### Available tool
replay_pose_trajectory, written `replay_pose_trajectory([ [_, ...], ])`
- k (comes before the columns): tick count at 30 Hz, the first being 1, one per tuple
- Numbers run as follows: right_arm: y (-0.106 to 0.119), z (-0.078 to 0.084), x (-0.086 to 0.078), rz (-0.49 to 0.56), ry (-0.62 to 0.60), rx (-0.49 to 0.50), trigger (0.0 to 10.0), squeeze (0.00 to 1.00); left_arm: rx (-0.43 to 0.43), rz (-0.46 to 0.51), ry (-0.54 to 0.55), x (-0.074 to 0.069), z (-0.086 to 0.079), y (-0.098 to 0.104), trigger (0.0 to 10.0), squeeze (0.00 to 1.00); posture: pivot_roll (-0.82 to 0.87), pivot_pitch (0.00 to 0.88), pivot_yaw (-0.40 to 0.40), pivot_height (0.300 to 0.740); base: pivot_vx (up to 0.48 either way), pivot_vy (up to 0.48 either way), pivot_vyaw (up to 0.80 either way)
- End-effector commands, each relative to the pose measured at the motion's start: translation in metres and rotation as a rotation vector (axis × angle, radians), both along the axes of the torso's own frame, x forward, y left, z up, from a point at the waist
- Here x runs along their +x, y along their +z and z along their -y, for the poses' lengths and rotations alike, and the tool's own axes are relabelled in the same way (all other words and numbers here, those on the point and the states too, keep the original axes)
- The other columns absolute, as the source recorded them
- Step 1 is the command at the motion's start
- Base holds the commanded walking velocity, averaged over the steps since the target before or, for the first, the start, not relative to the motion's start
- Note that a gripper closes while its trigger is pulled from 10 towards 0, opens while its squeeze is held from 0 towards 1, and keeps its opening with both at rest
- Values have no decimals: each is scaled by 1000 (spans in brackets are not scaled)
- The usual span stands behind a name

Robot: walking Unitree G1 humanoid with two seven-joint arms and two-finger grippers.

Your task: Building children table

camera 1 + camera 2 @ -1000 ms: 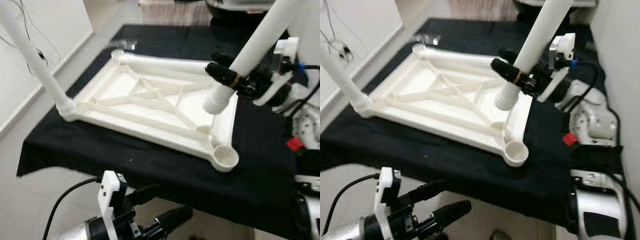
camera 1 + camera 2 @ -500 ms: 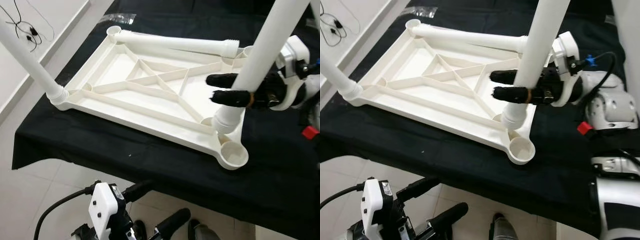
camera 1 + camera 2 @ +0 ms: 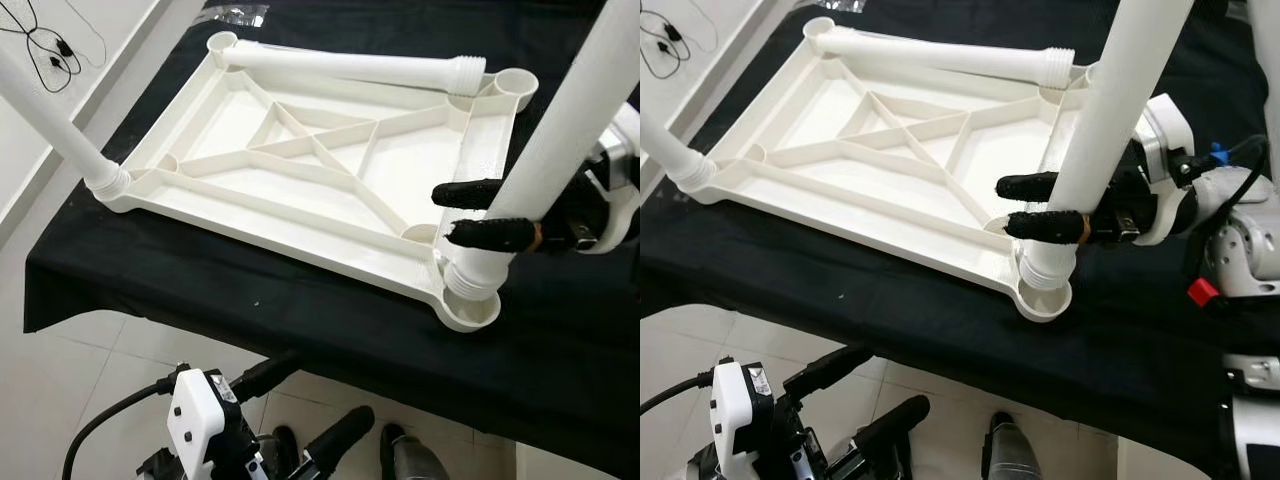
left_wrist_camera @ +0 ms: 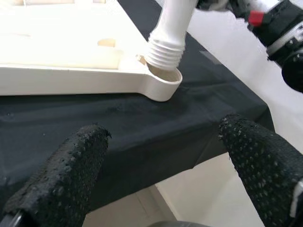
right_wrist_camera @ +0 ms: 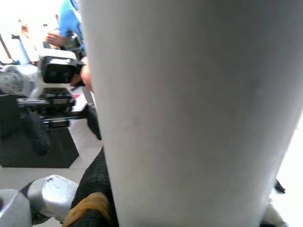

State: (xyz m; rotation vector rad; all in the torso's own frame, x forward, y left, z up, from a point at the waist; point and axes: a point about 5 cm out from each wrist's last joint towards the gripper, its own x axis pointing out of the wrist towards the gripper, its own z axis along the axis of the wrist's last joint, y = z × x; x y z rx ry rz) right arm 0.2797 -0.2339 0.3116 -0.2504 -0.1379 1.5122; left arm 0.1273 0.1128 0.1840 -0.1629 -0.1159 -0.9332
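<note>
White plastic tabletop [image 3: 300,160], upturned with ribbed underside showing, lying on a black cloth [image 3: 560,340] over a work surface. Right gripper [image 3: 480,215] at 3 o'clock of the tabletop, its two black fingers clamped around a white table leg [image 3: 560,150] just above the threaded end; the leg stands nearly upright, its thread resting in the corner socket [image 3: 470,305] at 5 o'clock. How deep the thread sits cannot be told. A second leg [image 3: 50,125] stands fitted in the 9 o'clock corner, its top cut off by the frame. A third leg [image 3: 350,68] lies loose along the 12 o'clock edge, beside an empty socket [image 3: 515,82] at 1 o'clock. Left gripper [image 4: 161,175] hangs below the table edge at 6 o'clock, fingers spread and holding nothing. No legible writing or branding. The right wrist view is mostly blocked by the leg; a person's sleeve [image 5: 71,23] is blurred behind.
</note>
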Motion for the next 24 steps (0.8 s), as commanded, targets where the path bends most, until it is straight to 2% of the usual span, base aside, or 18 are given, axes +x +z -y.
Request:
replay_pose_trajectory([
  [1, 3, -4, -10, 30, 73, -14, 10000, 0, 24, -22, -1, -1, -3, -6, 10000, 0, 68, 376, 126, 740, 0, 0, 0],
  [17, -4, -27, -20, 159, 38, -62, 10000, 0, 30, -22, -8, 1, -9, -8, 10000, 0, 80, 378, 156, 740, 0, 0, 0],
  [24, -6, -25, -22, 159, 18, -90, 10000, 0, 26, -22, -9, 3, -10, -9, 10000, 0, 77, 377, 163, 740, 0, 0, 0],
])
